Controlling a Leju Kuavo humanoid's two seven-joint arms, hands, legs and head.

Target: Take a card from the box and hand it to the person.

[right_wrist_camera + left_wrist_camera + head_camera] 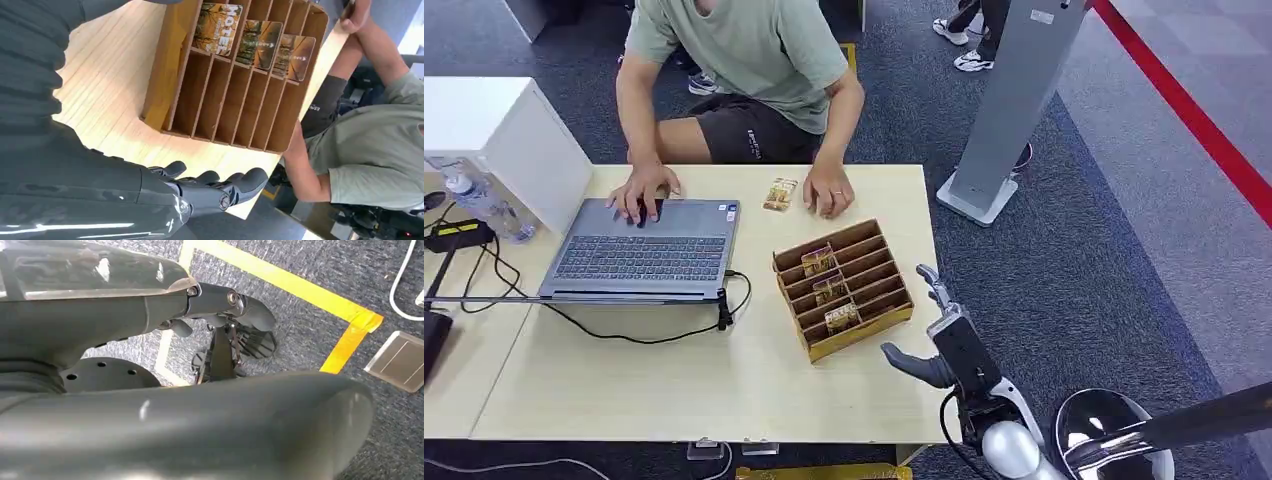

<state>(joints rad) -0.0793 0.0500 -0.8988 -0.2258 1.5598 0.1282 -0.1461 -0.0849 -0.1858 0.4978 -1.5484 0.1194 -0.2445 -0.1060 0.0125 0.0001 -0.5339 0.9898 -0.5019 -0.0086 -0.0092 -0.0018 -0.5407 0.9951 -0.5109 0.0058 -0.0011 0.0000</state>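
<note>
At the worktop's (724,390) right edge, the right robot hand (934,335) hovers released, holding nothing. The nearest card (842,318) stands upright in the slotted wooden box (884,300), just to the hand's left.

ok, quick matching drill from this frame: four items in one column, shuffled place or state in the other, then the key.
Items:
1. right hand
2. loose card
3. laptop
4. card box

Places or states:
A. on the table by the person's hand, outside the box
B. open, one of the person's hands on it
C. empty, fingers apart, off the table's right edge
D. slotted wood, three cards standing in it

Pairs: 1-C, 2-A, 3-B, 4-D
</note>
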